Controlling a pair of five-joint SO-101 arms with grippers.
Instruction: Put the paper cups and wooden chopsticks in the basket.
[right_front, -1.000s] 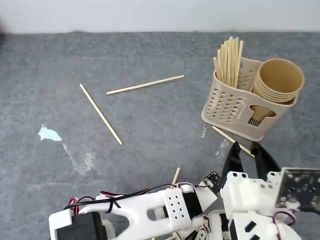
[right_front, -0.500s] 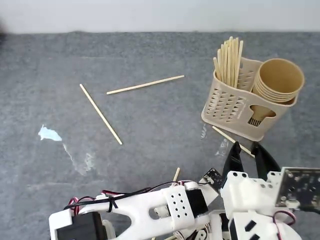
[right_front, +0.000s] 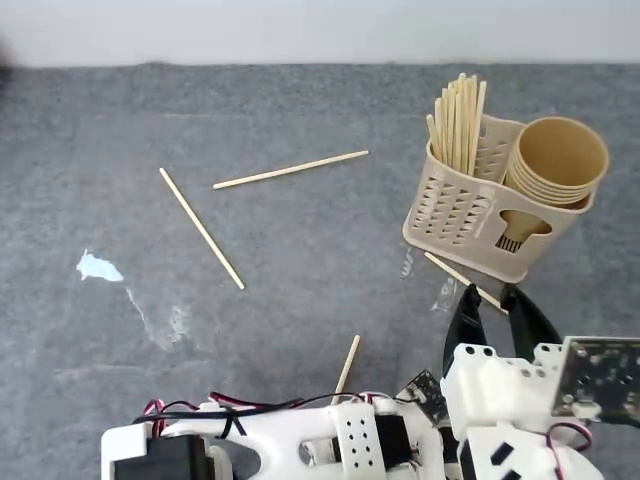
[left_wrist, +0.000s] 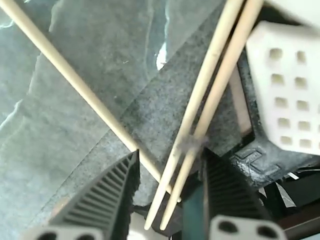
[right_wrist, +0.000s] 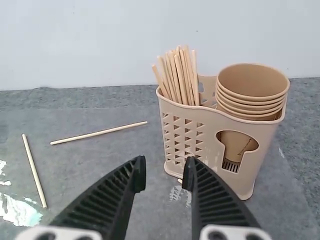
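Chopsticks (left_wrist: 221, 75) cross inside the left claw (left_wrist: 170, 155), seemingly parted; right claw (right_wrist: 164, 162) gapes before the basket (right_wrist: 190, 135).

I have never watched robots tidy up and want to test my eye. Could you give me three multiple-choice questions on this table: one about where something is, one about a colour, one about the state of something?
1. Where are the paper cups?
A. Stacked in one compartment of the basket
B. Scattered on the mat
C. Held by an arm

2. What colour is the basket?
A. Red
B. Beige
C. Blue

3. How does the right gripper stand?
A. Shut on a cup
B. Shut on a single stick
C. Open, with nothing between its jaws

Answers:
1 A: the cups sit nested in the basket, next to the compartment that holds the upright chopsticks.
2 B: its perforated walls are beige in both the high view and the right wrist view.
3 C: the right wrist view shows a gap between its jaws, with nothing in it.
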